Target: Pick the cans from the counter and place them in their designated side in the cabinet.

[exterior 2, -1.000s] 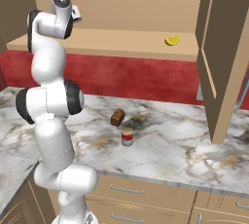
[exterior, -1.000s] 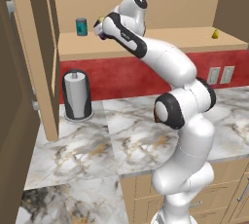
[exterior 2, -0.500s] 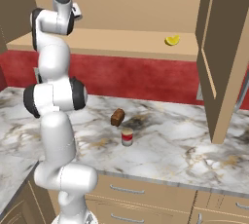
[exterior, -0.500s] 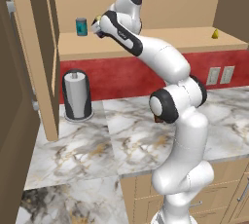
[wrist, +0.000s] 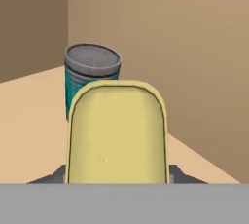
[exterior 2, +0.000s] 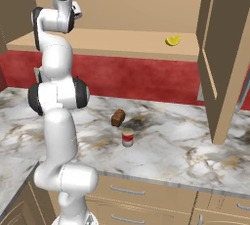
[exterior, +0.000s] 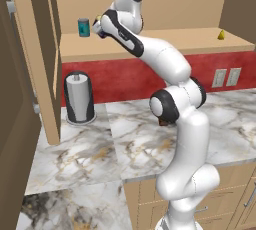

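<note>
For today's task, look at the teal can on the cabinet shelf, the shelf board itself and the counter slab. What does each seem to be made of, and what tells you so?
Teal can: probably metal, going by its dull grey lid and rim over a coloured body.
Shelf board: looks like light wood or laminate, plain matte tan with no clear grain.
Counter: looks like polished marble, white-grey with gold-brown veins; it may be an imitation.

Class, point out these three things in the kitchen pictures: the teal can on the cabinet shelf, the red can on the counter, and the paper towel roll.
teal can (exterior: pixel 83 27), left base view, its side
red can (exterior 2: pixel 127 138), right base view, its side
paper towel roll (exterior: pixel 79 97), left base view, its front
</note>
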Tool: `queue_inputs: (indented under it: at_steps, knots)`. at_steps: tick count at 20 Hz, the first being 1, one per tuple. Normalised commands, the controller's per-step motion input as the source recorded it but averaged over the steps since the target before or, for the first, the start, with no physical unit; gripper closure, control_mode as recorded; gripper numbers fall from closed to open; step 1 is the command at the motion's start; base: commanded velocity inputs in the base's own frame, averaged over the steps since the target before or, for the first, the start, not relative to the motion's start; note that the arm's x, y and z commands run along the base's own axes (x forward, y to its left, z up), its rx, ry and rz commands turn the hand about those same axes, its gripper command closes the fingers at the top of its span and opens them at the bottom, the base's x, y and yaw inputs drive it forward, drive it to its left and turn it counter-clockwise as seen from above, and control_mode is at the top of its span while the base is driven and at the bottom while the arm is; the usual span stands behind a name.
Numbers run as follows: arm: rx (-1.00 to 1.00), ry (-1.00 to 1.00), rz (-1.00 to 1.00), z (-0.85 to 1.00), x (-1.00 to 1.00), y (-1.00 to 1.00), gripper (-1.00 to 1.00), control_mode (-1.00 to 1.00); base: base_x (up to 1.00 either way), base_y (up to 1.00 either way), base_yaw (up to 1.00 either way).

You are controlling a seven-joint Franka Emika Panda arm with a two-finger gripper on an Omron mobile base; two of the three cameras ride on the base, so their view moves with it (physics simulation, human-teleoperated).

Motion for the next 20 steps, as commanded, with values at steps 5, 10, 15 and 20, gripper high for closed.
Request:
queue_inputs:
  at_steps: [5,10,15,20]
  knots:
    - [-0.03,-0.01,0.01,-0.15,0.18,0.03,-1.00,-1.00,0.00,0.00,0.00]
    - [-0.02,-0.07,0.01,0.00,0.13,0.00,-1.00,-1.00,0.00,0.00,0.00]
    - [0.00,-0.09,0.02,0.07,0.09,0.00,-1.00,-1.00,0.00,0.00,0.00]
    - [0.00,-0.18,0.06,0.00,0.00,-0.06,-1.00,-1.00,0.00,0.00,0.00]
